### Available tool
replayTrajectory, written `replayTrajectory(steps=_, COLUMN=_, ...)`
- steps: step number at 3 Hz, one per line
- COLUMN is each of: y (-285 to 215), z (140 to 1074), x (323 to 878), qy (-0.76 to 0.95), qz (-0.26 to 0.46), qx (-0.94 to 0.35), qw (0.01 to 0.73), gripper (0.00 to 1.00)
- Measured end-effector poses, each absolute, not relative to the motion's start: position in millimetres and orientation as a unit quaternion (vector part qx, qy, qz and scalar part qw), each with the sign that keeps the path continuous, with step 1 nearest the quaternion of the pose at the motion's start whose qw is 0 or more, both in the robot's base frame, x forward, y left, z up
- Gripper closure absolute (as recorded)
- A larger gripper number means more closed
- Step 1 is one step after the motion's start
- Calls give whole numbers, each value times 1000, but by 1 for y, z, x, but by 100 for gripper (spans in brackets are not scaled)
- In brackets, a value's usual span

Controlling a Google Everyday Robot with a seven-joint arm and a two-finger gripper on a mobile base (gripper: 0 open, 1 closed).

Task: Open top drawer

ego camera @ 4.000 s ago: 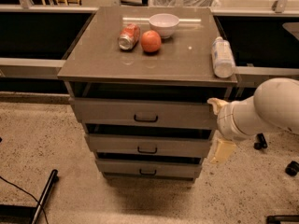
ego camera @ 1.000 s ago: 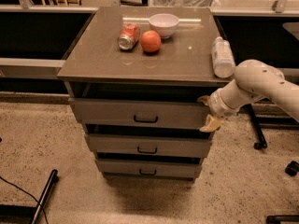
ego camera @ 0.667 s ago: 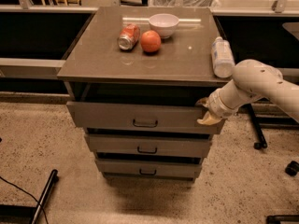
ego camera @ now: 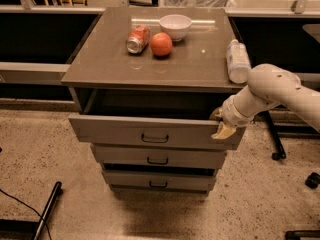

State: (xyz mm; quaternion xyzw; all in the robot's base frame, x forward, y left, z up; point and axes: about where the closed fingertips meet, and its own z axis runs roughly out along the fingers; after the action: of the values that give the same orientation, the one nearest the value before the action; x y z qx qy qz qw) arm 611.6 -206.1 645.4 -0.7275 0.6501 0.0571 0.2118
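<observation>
The top drawer (ego camera: 150, 132) is a wide grey drawer with a small dark bail handle (ego camera: 154, 139) centred on its front. It stands pulled out from the cabinet, with a dark gap behind its front. My gripper (ego camera: 220, 124) is at the drawer's right front corner, on the top edge of the front. The white arm (ego camera: 280, 91) reaches in from the right.
Two shorter grey drawers (ego camera: 158, 159) sit below, pushed in. On the cabinet top (ego camera: 100, 59) lie a soda can (ego camera: 138, 38), an orange (ego camera: 161, 44), a white bowl (ego camera: 175, 26) and a plastic bottle (ego camera: 237, 60). A chair base (ego camera: 275, 144) stands at the right.
The top drawer has slid out toward the camera, and my gripper has moved with its right corner.
</observation>
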Motion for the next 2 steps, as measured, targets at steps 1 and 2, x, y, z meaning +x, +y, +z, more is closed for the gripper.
replayTrajectory(steps=1, y=-206, z=645, x=612, qy=650, qz=57, qx=-728, qw=212, gripper=11)
replayTrajectory(steps=2, y=-206, z=645, x=612, qy=650, qz=57, qx=-728, qw=212, gripper=0)
